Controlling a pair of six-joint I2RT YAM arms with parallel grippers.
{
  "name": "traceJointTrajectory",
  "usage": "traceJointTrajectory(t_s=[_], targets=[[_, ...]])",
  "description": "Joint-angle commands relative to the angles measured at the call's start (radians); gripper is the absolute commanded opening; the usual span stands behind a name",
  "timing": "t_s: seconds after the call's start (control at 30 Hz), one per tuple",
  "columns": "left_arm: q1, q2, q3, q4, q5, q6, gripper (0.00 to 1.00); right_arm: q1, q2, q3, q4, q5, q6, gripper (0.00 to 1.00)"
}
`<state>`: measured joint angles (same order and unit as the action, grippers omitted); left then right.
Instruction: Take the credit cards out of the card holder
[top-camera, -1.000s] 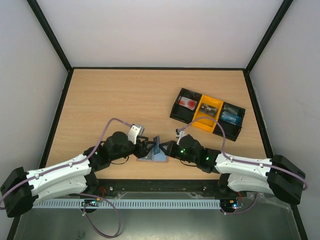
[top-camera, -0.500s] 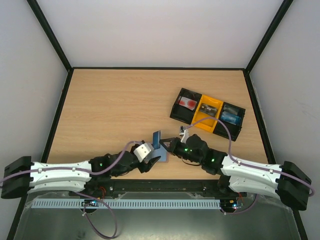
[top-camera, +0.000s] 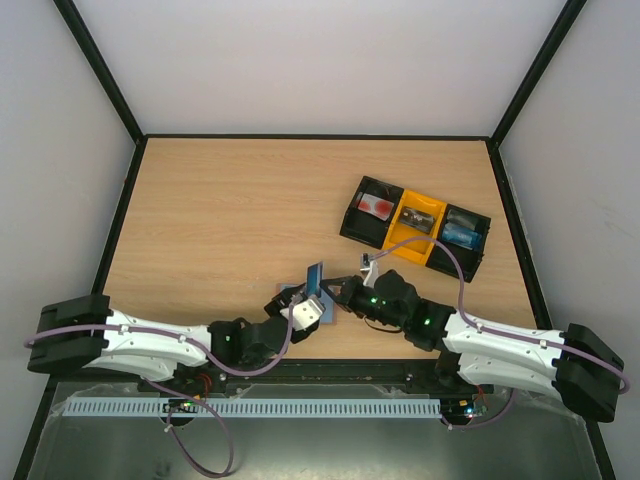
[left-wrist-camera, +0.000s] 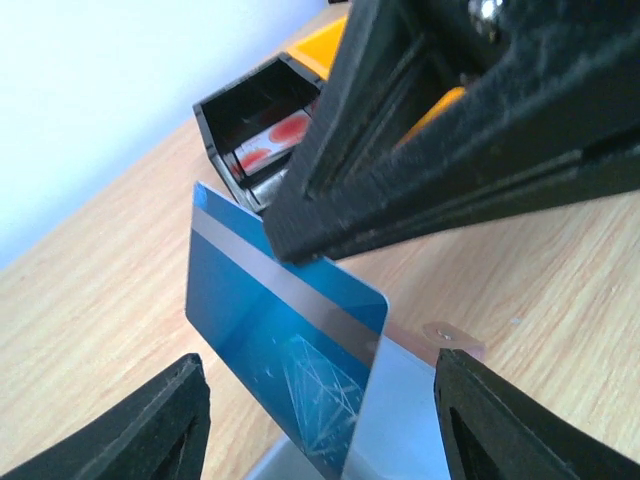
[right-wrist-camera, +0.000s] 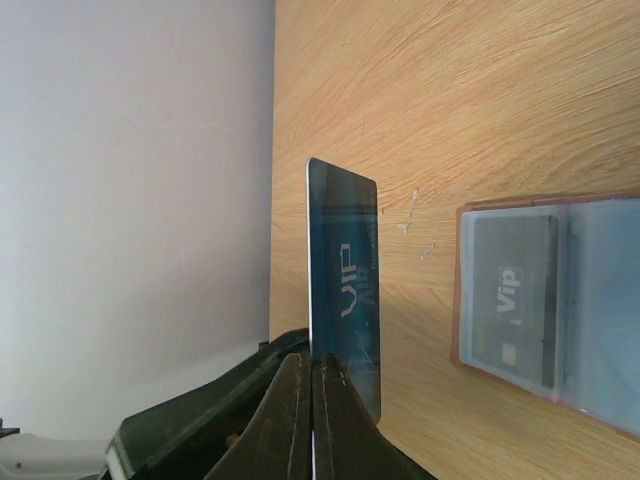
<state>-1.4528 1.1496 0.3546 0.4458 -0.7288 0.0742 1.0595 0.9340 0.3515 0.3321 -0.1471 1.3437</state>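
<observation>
Change noted: the glossy blue plastic card (right-wrist-camera: 345, 300), grey-striped on one face and lettered VIP on the other, now stands wholly clear of the pockets. A second ago it stood lower, at the holder between the two grippers. Held by: the right gripper (right-wrist-camera: 313, 375), jaws closed tight on the card's lower edge, card upright. Also changed: the left gripper (left-wrist-camera: 318, 385) has swung from the left of the holder round to its near side, and its arm is now stretched along the table's near edge. Its fingers are wide apart and grip nothing; the card shows between them, untouched. Location of the flat blue-grey card holder (right-wrist-camera: 600, 300) with thin brown edging: lying open on the light wooden table (top-camera: 230, 210) close to the near edge, just below the held card, largely hidden under the left wrist in the overhead view. Meaning for the task: one card judged extracted, but the work is not finished, since a second dark VIP card (right-wrist-camera: 512, 295) sits in a clear pocket. Surroundings: black-and-yellow three-compartment tray (top-camera: 350, 228), well apart toward the far right, each compartment occupied by items too small to identify. Obstructions: the right gripper is taken up until its card is set down. The left gripper crowds both holder and held card, so a swing by either arm risks contact. The open holder appears unpinned and may slide when the remaining card is pulled.
</observation>
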Motion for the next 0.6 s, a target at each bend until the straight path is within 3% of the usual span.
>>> traceJointTrajectory(t_s=[0.0, 0.27, 0.47, 0.57], targets=[[-0.023, -0.002, 0.001, 0.12, -0.081, 0.048, 0.61, -0.002, -0.006, -0.021, 0.056, 0.001, 0.024, 0.02], [-0.029, -0.011, -0.018, 0.138, -0.059, 0.052, 0.5, -0.002, -0.008, -0.033, 0.085, -0.007, 0.039, 0.02], [-0.031, 0.007, -0.032, 0.155, -0.061, 0.052, 0.23, -0.002, -0.017, -0.044, 0.094, -0.008, 0.053, 0.02], [-0.035, 0.018, -0.034, 0.163, -0.069, 0.057, 0.15, -0.002, -0.018, -0.05, 0.102, -0.011, 0.061, 0.02]])
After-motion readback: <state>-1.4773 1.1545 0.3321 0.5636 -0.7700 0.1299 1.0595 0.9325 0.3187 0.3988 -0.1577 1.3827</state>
